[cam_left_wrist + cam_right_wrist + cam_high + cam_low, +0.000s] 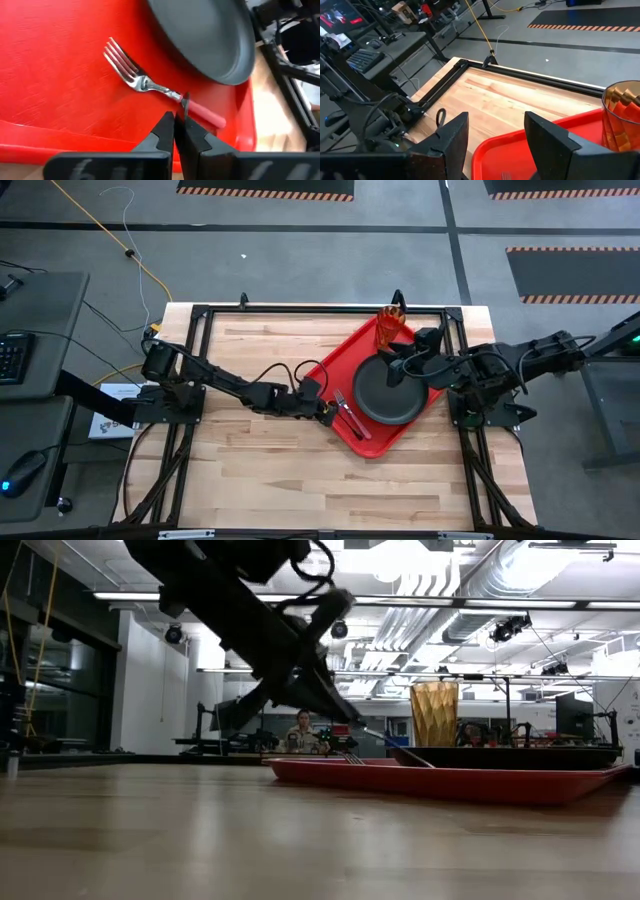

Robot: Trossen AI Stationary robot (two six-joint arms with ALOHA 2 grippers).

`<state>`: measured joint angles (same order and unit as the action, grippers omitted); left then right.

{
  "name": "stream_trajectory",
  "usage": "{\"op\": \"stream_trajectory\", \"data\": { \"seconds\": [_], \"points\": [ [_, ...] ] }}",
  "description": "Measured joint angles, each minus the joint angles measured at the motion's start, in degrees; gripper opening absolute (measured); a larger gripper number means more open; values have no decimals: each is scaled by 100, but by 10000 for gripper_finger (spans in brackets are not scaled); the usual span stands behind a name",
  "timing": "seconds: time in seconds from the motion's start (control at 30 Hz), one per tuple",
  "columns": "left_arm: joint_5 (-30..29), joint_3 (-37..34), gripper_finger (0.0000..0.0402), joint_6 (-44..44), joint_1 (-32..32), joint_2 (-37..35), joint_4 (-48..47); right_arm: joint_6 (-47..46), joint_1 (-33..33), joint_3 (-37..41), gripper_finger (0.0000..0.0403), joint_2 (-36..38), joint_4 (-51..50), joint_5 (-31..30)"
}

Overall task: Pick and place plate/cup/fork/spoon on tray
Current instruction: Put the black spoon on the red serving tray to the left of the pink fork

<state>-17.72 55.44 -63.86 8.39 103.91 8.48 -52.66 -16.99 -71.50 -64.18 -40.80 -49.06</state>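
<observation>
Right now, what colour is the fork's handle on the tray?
Red-pink, with silvery tines. The fork shows best in the left wrist view, lying on the red tray beside the plate.

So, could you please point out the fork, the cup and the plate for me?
fork (131, 76): left wrist view, neck below the tines.
cup (434, 713): low view, ribbed side wall.
plate (388, 392): high view, flat centre.

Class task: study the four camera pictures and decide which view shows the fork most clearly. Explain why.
The left wrist view: the fork fills the picture, tines and red handle plain, lying on the tray beside the plate. In the high view it is a thin sliver. In the low view only its tines show. The right wrist view hardly shows it.
</observation>
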Motion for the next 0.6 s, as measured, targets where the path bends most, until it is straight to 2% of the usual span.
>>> {"op": "stream_trajectory", "data": {
  "seconds": [0.33,0.6],
  "points": [
    [440,20,3,127,-76,482,235,0,2,0,183,0,-21,-2],
    [530,0,32,726,-113,508,166,-95,2,0,183,0,-39,-4]
  ]
}}
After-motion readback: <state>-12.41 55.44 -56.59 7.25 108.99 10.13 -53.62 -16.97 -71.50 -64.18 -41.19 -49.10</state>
